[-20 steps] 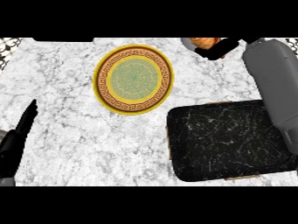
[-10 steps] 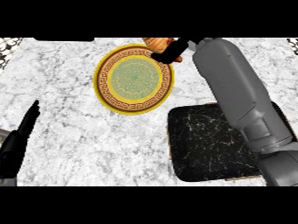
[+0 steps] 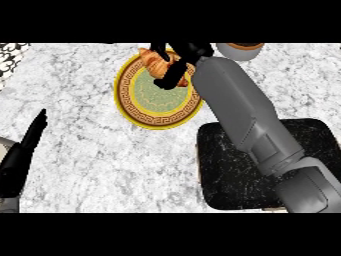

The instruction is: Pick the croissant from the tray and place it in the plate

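Golden-brown and flaky, the crescent-shaped croissant [image 3: 154,62] sits in the curled black fingers of the right hand [image 3: 174,61], over the far rim of the round plate [image 3: 137,108], a yellow-edged dish with a brown key-pattern band and a pale green centre. Whether the pastry touches the plate or is held just above it cannot be told from this steep view. The right hand's grey forearm [image 3: 248,114] runs diagonally from the lower right corner, crossing above the black square tray [image 3: 229,188] with its faint marbled surface, which lies on the white-and-grey marble counter [image 3: 84,150] just right of and nearer than the plate. The tray's visible surface carries nothing. At the left edge, the left hand [image 3: 21,159] rests with its dark fingers straight and pressed together, pointing away from the robot, well apart from plate and tray. Beyond the right hand, at the far edge of the counter, part of a small grey bowl [image 3: 239,51] with a brown inside shows.
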You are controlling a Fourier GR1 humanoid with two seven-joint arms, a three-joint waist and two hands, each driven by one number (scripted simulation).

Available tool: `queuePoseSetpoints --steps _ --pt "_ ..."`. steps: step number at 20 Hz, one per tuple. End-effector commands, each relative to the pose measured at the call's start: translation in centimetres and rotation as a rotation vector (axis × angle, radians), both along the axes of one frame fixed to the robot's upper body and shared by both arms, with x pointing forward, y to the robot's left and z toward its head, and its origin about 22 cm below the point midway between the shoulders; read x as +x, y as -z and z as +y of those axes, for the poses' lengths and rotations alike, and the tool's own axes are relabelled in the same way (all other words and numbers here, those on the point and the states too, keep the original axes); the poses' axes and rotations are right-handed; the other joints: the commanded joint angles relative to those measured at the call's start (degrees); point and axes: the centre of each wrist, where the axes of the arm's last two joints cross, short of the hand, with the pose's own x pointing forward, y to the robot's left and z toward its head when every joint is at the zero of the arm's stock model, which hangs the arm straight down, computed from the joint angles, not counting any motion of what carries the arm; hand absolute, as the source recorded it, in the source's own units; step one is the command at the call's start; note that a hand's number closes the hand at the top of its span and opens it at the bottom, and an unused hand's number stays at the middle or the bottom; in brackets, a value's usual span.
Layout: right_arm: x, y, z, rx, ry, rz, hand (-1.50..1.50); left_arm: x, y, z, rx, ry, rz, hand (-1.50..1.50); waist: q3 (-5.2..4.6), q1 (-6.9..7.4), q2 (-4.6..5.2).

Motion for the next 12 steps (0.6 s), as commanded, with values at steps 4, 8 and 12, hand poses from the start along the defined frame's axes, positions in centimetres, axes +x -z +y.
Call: queuePoseSetpoints --steps 4,8,12 --pt "-0.2 4.1 -1.4 0.132 0.095 0.209 1.50 0.7 -0.7 -1.7 -0.008 0.033 -0.021 0.00 0.07 2.05 0.32" --pt "-0.4 5.3 -1.6 0.069 0.191 0.203 -1.50 0.4 0.6 -1.4 0.000 0.060 -0.015 0.00 0.00 2.86 0.68" --pt "-0.5 5.4 -1.6 0.128 0.171 0.190 -1.50 2.0 -0.9 -1.3 0.019 0.067 -0.037 0.00 0.04 3.32 0.81"
